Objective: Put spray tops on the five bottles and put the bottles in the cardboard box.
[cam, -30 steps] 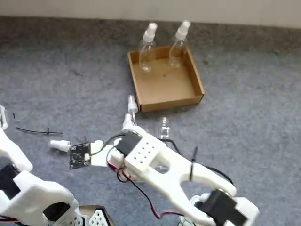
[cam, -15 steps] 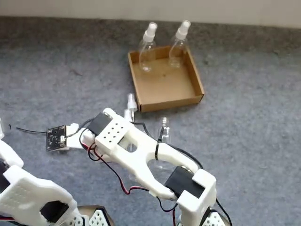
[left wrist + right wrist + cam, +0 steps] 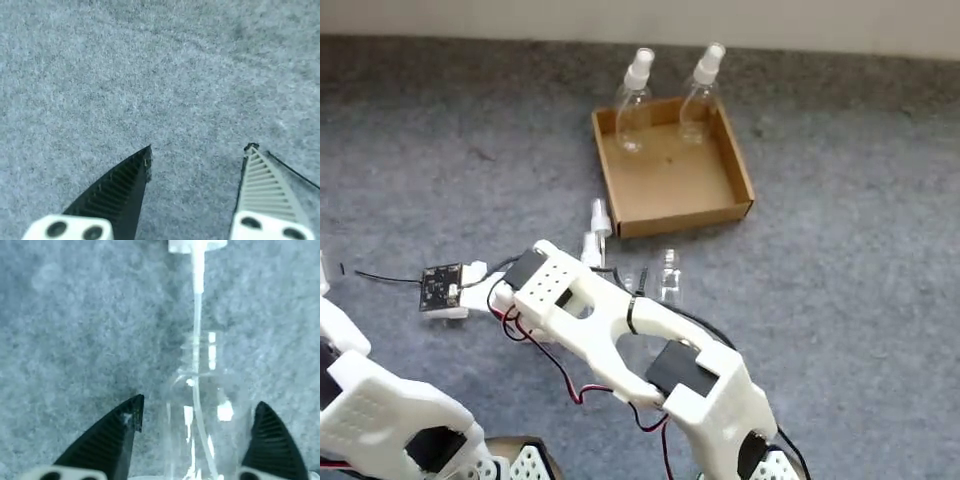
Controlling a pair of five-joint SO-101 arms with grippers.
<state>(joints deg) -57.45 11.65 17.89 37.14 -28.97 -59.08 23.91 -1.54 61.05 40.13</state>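
Note:
A clear bottle point(image 3: 207, 420) lies between the fingers of my right gripper point(image 3: 197, 405), which is open. One finger is beside the glass and a strip of carpet separates the other from it. A white spray top point(image 3: 197, 245) sits beyond the neck, its tube running into the bottle. My right arm point(image 3: 570, 300) stretches left across the carpet. Two capless bottles point(image 3: 667, 272) point(image 3: 628, 283) lie beside it. Two loose spray tops point(image 3: 600, 218) point(image 3: 590, 246) lie before the cardboard box point(image 3: 620, 190), which holds two capped bottles point(image 3: 632, 100) point(image 3: 698, 95). My left gripper point(image 3: 197, 150) hangs open over bare carpet.
The left arm point(image 3: 380, 420) fills the near left corner. A thin black cable tie point(image 3: 390, 277) lies on the grey carpet point(image 3: 840, 300) at the left. Open carpet stretches to the right of the box and along the far left.
My right arm has swung left over the carpet. Its wrist board now covers the spot where a spray top lay. The left arm has shifted slightly at the left edge.

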